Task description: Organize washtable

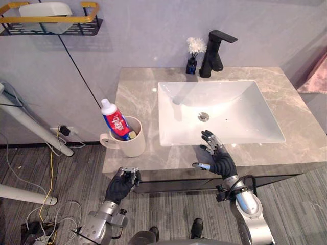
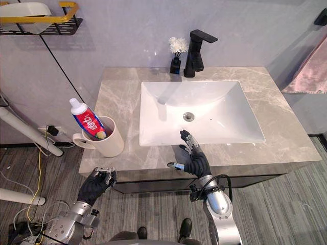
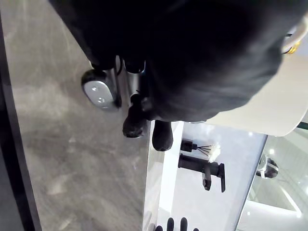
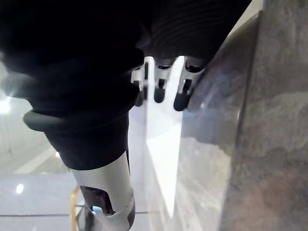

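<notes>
Looking nearly done: red-and-blue toothpaste tube point(image 1: 115, 121) stands in the cream ceramic mug point(image 1: 134, 146) at the grey marble desk's point(image 1: 135, 92) front-left corner; right robot hand point(image 1: 220, 161) spread flat, left robot hand point(image 1: 121, 187) curled empty below.

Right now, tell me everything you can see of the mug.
The mug is cream, looks ceramic, and stands upright at the counter's front left corner, left of the sink, its handle toward the left edge. A red-and-blue toothpaste tube leans in it, white cap up. Something small and yellow shows inside too.
</notes>
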You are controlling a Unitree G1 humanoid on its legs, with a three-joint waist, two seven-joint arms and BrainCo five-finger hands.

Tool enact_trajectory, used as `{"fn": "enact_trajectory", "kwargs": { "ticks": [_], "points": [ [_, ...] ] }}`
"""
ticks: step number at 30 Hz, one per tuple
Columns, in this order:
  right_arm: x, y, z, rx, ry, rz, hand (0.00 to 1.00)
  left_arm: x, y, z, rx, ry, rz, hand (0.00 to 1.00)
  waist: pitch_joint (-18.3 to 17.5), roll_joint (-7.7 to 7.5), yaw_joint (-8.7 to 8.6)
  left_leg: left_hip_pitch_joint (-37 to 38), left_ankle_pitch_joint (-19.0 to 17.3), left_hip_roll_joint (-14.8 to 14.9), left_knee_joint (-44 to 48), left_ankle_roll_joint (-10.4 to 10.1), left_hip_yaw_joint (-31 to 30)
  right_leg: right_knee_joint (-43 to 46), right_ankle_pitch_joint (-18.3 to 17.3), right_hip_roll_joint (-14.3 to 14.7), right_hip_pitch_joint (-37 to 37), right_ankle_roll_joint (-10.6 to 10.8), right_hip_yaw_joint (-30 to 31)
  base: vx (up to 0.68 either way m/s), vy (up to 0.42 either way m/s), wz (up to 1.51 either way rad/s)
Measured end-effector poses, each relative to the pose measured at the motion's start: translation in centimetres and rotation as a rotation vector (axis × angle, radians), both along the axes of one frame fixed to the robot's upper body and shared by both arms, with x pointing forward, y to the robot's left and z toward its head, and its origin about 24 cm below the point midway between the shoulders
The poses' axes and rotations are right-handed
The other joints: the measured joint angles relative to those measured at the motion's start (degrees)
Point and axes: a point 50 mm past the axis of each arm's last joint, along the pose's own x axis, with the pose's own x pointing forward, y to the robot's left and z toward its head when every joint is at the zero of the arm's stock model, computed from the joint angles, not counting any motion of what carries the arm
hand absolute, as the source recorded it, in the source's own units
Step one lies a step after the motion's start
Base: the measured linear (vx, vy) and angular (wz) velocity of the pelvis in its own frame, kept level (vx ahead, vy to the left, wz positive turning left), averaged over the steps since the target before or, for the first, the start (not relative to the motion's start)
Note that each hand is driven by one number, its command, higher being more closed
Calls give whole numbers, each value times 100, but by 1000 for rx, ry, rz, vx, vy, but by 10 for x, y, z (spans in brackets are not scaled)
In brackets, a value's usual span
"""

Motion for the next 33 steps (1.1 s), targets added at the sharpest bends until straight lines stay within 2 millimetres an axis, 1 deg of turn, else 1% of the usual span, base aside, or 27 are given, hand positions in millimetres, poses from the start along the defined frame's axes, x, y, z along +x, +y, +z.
{"fn": "enact_trajectory", "kwargs": {
  "ticks": [6,10,13,15,17,22,30,33],
  "points": [
    [0,0,0,1,0,3,0,-1,15,3,57,-9,77,100,33,27,9,-1,0,9,16,-1,0,0,0,3,10,0,-3,0,0,0],
    [-1,0,3,5,-11,15,0,-3,19,8,70,-23,95,100,99,39,7,0,0,9,22,-1,2,0,0,3,12,0,-3,0,0,0],
    [-2,-2,3,17,-11,9,0,-3,20,18,80,-61,100,100,117,33,15,-3,0,9,24,-1,-13,0,0,2,16,-1,-14,0,0,0],
    [-1,-4,3,16,-11,2,0,1,22,38,88,-155,132,100,117,34,7,4,0,3,24,-1,-15,0,0,-3,24,0,-14,0,0,0],
    [-1,-4,3,17,-11,3,0,5,22,50,97,-221,131,100,121,41,7,17,0,1,21,-1,-16,0,0,-5,36,0,-15,0,0,0],
    [-2,-3,3,16,-10,16,0,7,21,54,100,-241,126,100,129,54,-3,60,-1,-2,1,-2,-14,0,0,-6,65,-1,-10,0,0,0],
    [-3,2,2,19,-4,43,0,5,14,79,104,-350,71,100,135,66,-10,87,0,0,3,-1,-17,0,-1,-5,93,-2,-15,0,0,0],
    [-3,2,2,19,-4,44,0,5,13,80,100,-350,56,100,134,67,-12,88,0,0,4,-1,-15,0,-1,-5,94,-2,-14,0,0,0]
  ]
}}
